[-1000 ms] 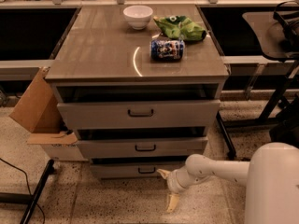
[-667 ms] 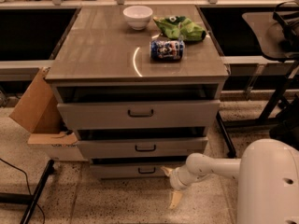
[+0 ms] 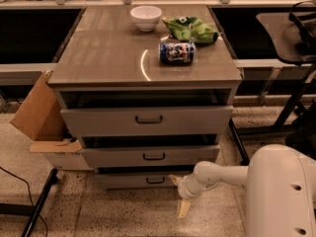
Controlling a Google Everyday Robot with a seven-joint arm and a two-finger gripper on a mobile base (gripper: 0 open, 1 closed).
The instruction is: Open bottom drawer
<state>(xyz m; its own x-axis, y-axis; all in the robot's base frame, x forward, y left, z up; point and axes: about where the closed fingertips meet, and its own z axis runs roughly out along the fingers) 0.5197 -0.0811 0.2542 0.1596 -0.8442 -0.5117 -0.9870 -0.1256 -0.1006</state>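
Note:
The bottom drawer [image 3: 129,180] is the slimmest grey front at the foot of the cabinet, with a small dark loop handle [image 3: 155,180] at its centre. My gripper [image 3: 177,193] is low, just right of that handle, at the drawer's right end. Its two pale fingers are spread apart: one fingertip [image 3: 174,178] points up-left and reaches the drawer front, the other [image 3: 182,209] hangs towards the floor. It holds nothing. My white arm [image 3: 222,174] reaches in from the right.
Above are the middle drawer [image 3: 150,156] and the tall top drawer [image 3: 146,120]. On the cabinet top stand a white bowl [image 3: 145,17], a green bag [image 3: 190,28] and a lying can [image 3: 177,52]. A cardboard box [image 3: 42,125] leans at the left. Chair legs [image 3: 289,107] stand at the right.
My gripper has shifted slightly at the bottom drawer's right end. My white body has come further into view from the right. The drawers have not moved.

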